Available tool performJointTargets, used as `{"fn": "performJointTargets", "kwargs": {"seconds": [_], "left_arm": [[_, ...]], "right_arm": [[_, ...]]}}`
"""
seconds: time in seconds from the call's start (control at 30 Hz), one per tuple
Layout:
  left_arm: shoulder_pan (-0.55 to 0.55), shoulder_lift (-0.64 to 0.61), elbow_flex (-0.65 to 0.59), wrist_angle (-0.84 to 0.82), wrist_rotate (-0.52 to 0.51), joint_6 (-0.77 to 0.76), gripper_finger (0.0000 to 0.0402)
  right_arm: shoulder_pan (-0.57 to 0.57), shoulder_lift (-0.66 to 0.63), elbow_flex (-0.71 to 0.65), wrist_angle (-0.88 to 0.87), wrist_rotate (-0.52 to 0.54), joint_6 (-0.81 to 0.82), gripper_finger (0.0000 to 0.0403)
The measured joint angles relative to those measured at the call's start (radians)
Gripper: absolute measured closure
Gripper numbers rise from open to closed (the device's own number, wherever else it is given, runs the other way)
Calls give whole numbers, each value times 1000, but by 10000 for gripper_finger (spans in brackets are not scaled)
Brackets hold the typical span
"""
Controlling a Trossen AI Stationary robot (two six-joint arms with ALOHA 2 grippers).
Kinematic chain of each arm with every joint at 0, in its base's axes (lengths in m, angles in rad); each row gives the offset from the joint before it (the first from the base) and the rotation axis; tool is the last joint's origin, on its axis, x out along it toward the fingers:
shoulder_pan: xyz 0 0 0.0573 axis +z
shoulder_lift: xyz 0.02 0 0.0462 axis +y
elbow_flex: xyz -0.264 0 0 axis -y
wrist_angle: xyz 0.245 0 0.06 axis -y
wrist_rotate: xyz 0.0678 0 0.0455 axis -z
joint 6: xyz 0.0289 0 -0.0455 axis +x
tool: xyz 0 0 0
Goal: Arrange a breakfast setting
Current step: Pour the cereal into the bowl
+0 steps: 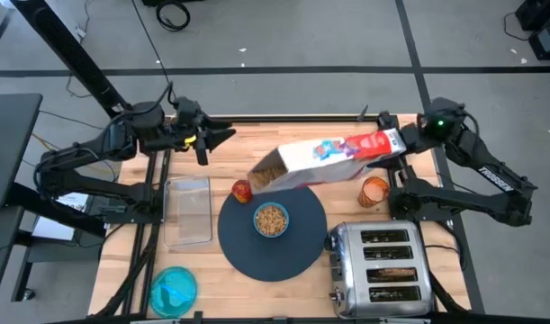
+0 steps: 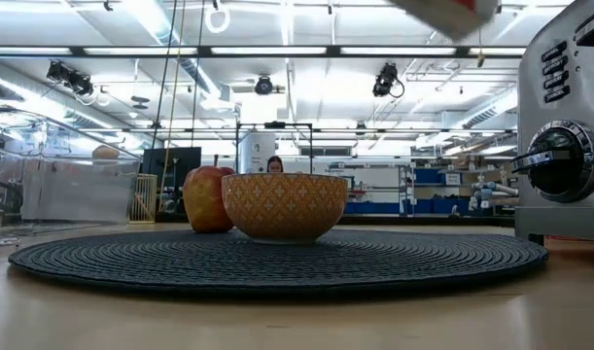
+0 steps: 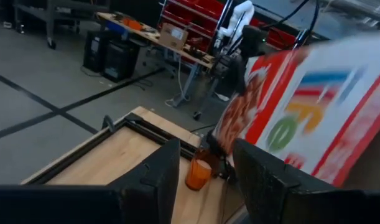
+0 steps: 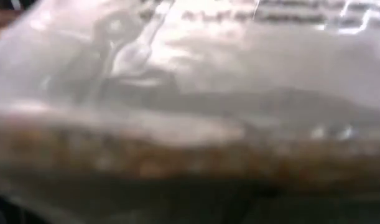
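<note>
You are pouring cereal, so judge everything by where the box mouth hangs. Nearest in the low view, the dark-grey mat (image 2: 277, 261) lies flat on the counter (image 1: 130, 288), and the bowl (image 1: 271, 220) stands near its middle, already holding cereal. The apple (image 1: 242, 190) sits at the mat's far edge, just beside the bowl, right under the tilted box, so stray flakes would land on it. Your right end effector (image 1: 396, 147) is clamped on the red bottom end of the cereal box (image 1: 324, 160), which lies nearly level with its open mouth over the bowl's far side. My advice: tip slowly from the wrist, keep the mouth over the bowl's centre, and level the box before drawing away. The orange cup (image 1: 374, 191) stands near your right arm; mind it on the return swing. Farther off, your left end effector (image 1: 216, 137) waits above the counter's back edge, fingers apart and holding nothing.
</note>
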Motion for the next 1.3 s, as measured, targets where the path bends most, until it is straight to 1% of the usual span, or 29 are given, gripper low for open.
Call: {"fn": "performJointTargets", "kwargs": {"seconds": [0.13,0.23,0.33,0.4,0.5,0.57,0.67,0.73,0.83,0.93,1.07,1.13,1.3], "left_arm": [[0,-1,38,-6,-13,13,228],[0,-6,55,9,-34,40,206],[0,-3,53,51,-36,73,183],[-7,21,54,129,-36,114,170],[-27,71,53,258,-19,192,158],[-38,110,53,343,12,224,151],[-40,165,53,444,101,228,140],[-40,198,53,485,137,253,130],[-38,248,53,571,142,301,109],[-27,288,53,670,144,326,89],[-26,340,53,731,143,358,84],[-24,362,53,769,144,347,84],[10,414,53,851,143,252,84]], "right_arm": [[0,12,0,240,-11,191,172],[0,27,0,460,15,359,172],[0,48,0,682,88,512,172],[0,67,1,819,151,588,172],[0,99,1,982,241,650,172],[0,124,1,1073,297,678,172],[0,175,2,1201,360,734,172],[5,213,2,1263,388,779,172],[26,274,2,1336,403,813,172],[48,327,2,1340,402,815,172],[69,392,2,1338,398,785,172],[72,418,2,1349,380,782,172],[89,468,2,1359,360,744,172]]}}
